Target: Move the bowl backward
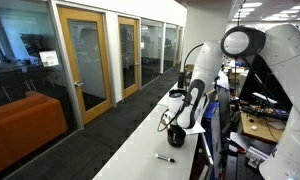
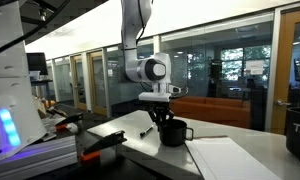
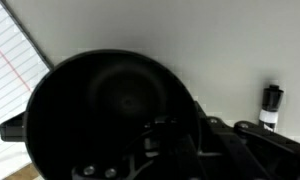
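The bowl (image 2: 172,133) stands on the white desk (image 2: 140,150) with a marker (image 2: 147,131) lying near it. The jaws hang directly over it with their tips at its rim, so this looks like the grasping step. Everything there is dark, and I cannot tell whether the jaws are open or already pinched on the wall. The next move calls for a sure grip on one side of the rim, then a level carry or slide backward, away from the marker.
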`<state>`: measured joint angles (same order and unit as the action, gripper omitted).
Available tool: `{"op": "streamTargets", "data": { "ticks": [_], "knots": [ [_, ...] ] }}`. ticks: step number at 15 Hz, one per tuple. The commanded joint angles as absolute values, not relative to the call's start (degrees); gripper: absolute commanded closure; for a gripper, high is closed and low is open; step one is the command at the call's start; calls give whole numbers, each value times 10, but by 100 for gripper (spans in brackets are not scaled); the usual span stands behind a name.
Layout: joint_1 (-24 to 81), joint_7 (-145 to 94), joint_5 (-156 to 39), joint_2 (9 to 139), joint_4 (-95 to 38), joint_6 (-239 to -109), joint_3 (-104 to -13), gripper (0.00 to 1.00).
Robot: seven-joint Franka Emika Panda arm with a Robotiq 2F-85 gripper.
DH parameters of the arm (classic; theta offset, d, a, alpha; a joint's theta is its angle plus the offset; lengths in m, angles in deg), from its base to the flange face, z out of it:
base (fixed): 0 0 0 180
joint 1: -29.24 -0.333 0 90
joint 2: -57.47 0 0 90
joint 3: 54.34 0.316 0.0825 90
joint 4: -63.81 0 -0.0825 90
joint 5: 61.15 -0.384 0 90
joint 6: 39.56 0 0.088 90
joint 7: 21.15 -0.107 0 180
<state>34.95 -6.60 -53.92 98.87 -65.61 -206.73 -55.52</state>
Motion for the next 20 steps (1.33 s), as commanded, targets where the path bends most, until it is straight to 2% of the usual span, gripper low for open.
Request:
{"op": "streamTargets", "data": {
  "ticks": [1, 9, 20],
  "knots": [
    [357, -63, -528, 963, -662, -2061, -558, 100],
    [361, -79, -549, 920, -594, -2011, -547, 99],
    [318, -168, -551, 997, -419, -1864, -565, 99]
  ]
}}
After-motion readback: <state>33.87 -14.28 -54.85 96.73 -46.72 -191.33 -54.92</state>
